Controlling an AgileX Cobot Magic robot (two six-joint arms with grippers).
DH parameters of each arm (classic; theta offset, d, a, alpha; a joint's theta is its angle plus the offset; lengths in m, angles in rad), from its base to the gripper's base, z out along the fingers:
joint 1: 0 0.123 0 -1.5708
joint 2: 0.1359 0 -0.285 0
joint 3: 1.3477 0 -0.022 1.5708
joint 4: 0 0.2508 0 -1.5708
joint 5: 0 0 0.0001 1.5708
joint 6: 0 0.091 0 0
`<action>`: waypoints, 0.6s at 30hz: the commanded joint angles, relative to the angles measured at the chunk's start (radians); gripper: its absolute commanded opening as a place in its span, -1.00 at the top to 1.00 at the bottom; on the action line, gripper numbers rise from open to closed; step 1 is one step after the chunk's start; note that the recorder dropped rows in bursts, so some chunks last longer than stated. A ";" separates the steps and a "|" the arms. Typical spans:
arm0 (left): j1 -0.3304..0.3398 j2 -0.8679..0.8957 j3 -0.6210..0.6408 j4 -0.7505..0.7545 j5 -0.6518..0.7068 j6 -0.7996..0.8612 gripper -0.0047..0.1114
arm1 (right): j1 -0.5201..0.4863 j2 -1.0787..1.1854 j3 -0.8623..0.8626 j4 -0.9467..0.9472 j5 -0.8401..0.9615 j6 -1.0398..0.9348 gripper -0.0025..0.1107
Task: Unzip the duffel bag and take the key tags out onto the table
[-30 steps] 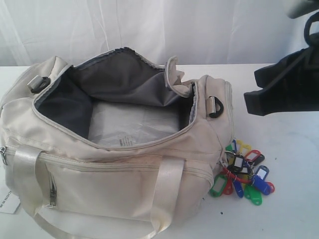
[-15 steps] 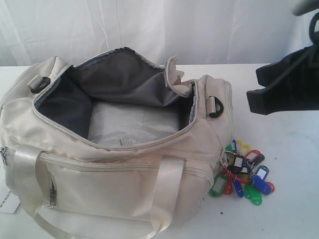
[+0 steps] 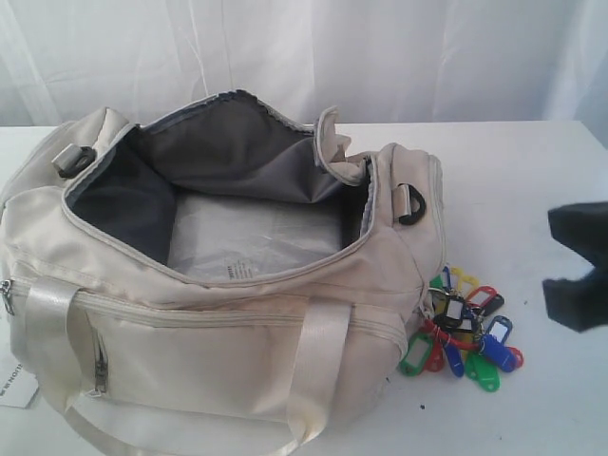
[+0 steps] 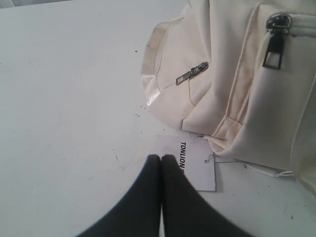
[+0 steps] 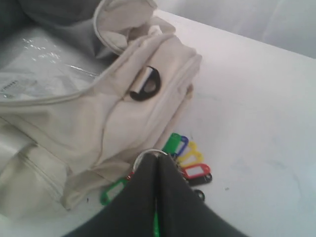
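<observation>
— While that duffel bag [image 3: 218, 323] gapes unzipped, where are the key tags [image 3: 465, 332]?

— Out on the desk [image 3: 518, 166]! It's a bright bunch at the bag's four o'clock, right up against its end panel.

— And the arms?

— Well, the right end effector [image 5: 157, 159] is clenched tight with nothing in it that I can see, hanging at about two o'clock from the bunch and apart from it. Over by the bag's other end the left end effector [image 4: 161, 158] is nearly shut too, poised above the white paper label [image 4: 195, 165].

— So which step is this?

— The wrap-up, I reckon: bag opened, tags delivered. Inside I see only grey lining [image 3: 237, 152] and pale wrapped packing [image 3: 256, 237]. The next move calls for little more than drawing both arms clear without snagging a strap [image 3: 318, 361] or nudging the tags.
</observation>
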State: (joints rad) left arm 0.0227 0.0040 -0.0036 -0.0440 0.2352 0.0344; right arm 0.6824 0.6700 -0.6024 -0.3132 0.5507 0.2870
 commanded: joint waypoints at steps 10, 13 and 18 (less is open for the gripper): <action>-0.008 -0.004 0.004 -0.003 -0.003 -0.009 0.92 | -0.300 -0.455 0.347 -0.001 -0.015 0.004 0.96; -0.008 -0.004 0.004 -0.003 -0.003 -0.009 0.92 | -0.407 -0.557 0.373 -0.001 -0.013 0.004 0.96; -0.008 -0.004 0.004 -0.003 -0.003 -0.009 0.92 | -0.504 -0.670 0.383 -0.001 -0.010 0.004 0.96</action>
State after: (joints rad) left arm 0.0227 0.0040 -0.0036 -0.0403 0.2352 0.0344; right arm 0.2183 0.0483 -0.2255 -0.3132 0.5506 0.2870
